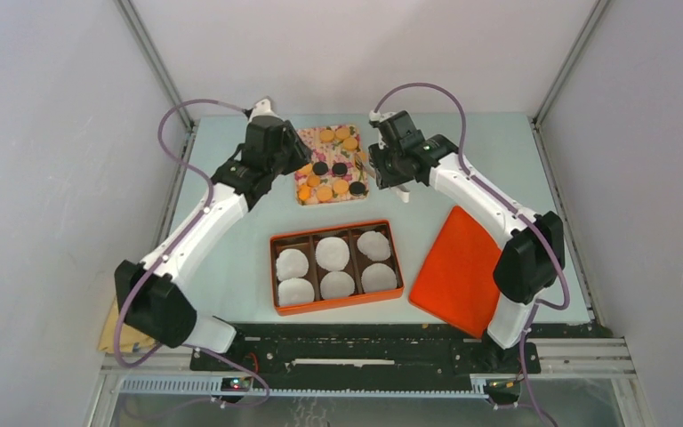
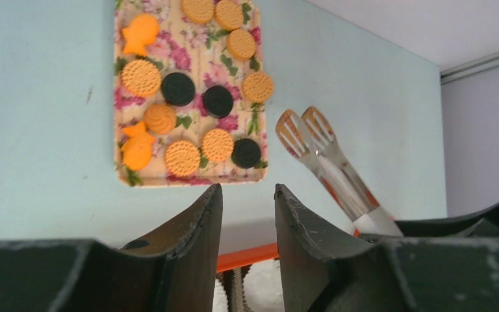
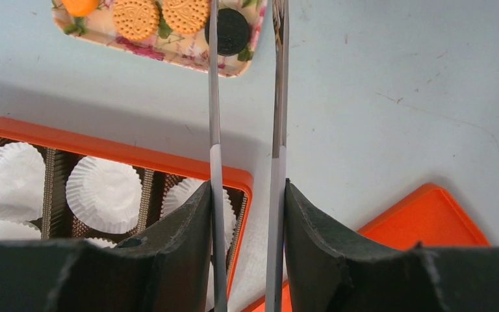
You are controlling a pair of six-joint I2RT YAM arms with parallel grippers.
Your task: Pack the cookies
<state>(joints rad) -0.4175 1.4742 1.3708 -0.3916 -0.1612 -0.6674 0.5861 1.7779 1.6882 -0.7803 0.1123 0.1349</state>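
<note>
Top external camera: fixed high behind the near edge of the pale green table (image 1: 231, 276), looking down on all of it. Left wrist camera: high, facing the far edge past the left gripper (image 2: 247, 188), over the floral rectangular tray (image 2: 125, 104). Right wrist camera: close, pointing steeply down past the right gripper (image 3: 247, 185) along the silver metal tongs (image 3: 214, 97). All three views share the tray's near right corner and the orange partitioned box (image 3: 104, 148).

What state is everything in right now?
Orange-tan and black cookies, all on floral tray, none packed.
Orange rectangular box, open.
White fluted paper cups, six in box, empty.
Orange flat lid, off, beside box.
Metal tongs, gripped, tips apart, empty.
Left tool, open, empty.
Right tool, shut on metal tongs.
</note>
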